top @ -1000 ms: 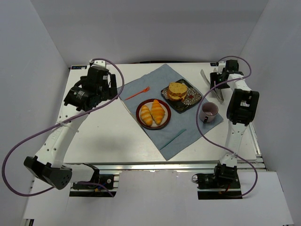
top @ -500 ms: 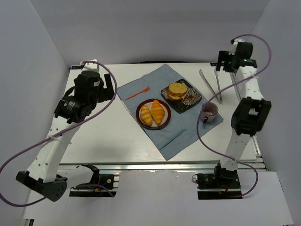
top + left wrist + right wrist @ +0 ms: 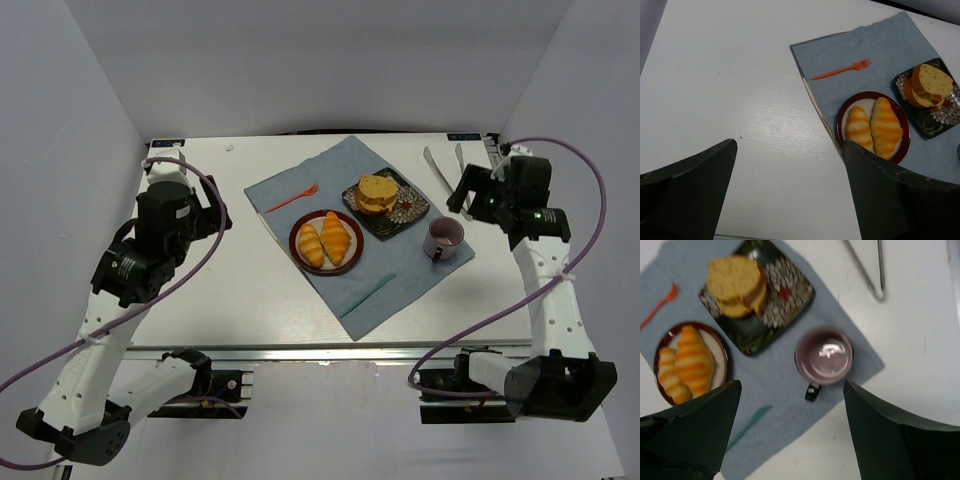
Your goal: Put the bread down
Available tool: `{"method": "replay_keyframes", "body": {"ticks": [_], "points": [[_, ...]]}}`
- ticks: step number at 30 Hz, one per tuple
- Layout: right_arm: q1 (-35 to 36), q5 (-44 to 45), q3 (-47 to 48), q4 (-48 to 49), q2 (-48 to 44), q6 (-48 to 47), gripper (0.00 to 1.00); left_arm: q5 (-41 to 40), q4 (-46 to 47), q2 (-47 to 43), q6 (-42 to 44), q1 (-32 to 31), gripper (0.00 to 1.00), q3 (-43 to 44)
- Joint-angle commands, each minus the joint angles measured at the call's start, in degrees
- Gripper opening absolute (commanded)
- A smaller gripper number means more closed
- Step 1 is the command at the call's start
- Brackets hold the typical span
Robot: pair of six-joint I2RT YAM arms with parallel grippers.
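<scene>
Both hands are empty. The left hand (image 3: 789, 147) hangs above the bare white table (image 3: 230, 290) with its fingers spread wide and nothing between them. The right hand (image 3: 791, 386) is spread just as wide, above the table beside a blue-grey cloth (image 3: 790, 370).

Ahead of the left hand, past the finger on the right of its wrist view, a round red-rimmed plate (image 3: 842, 114) sits on that cloth. On it, side by side and touching, lie the pale golden-yellow ridged roll (image 3: 859, 128) and the darker orange-brown ridged roll (image 3: 886, 126). From the right hand the same plate is off to one side, beyond a purple mug (image 3: 824, 356) just ahead of it.

Farther off are a dark flowered square dish (image 3: 940, 112) and an orange plastic fork (image 3: 840, 71).

With both rolls plated and the hands well apart from them, the placing looks finished, and I see nothing left but parking the arms.
</scene>
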Motion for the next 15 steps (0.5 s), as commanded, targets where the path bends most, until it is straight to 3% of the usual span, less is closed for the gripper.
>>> {"method": "replay_keyframes", "body": {"ticks": [1,15], "points": [[-0.3,-0.3,-3.7,-3.1,-4.0,1.7,0.89,1.7,0.6,-1.7,-2.1,-0.1,0.98,-0.6],[-0.2,-1.6,-4.7,-4.2,-4.6,3.1,0.89,2.3,-1.0,-0.6,-2.3,-0.1,0.98,0.7]]}}
